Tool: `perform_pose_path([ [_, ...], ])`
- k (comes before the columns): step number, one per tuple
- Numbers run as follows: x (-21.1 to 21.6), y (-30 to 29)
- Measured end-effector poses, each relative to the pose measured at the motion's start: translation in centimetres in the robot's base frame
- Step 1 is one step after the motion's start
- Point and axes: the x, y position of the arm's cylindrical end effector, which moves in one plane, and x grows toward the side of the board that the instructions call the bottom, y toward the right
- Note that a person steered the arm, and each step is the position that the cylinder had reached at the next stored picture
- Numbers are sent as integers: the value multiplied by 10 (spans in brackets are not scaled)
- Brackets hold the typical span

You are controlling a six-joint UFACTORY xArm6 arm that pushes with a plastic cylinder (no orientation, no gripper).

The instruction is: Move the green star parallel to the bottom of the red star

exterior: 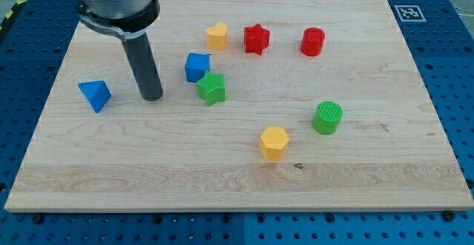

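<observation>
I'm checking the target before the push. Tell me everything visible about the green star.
The green star is a small ribbed, plastic-looking block lying flat on the wooden board, left of centre. A blue block touches or nearly touches its upper left. The red star sits apart, up and right. My tip stands to its left, apart.

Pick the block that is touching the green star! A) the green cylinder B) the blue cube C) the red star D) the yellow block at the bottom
B: the blue cube sits right against the green star on its upper-left side, while the other blocks lie well apart from it.
</observation>
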Motion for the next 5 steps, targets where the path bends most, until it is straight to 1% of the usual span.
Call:
perform_pose_path([
  [1,0,8],
  [5,-8,94],
])
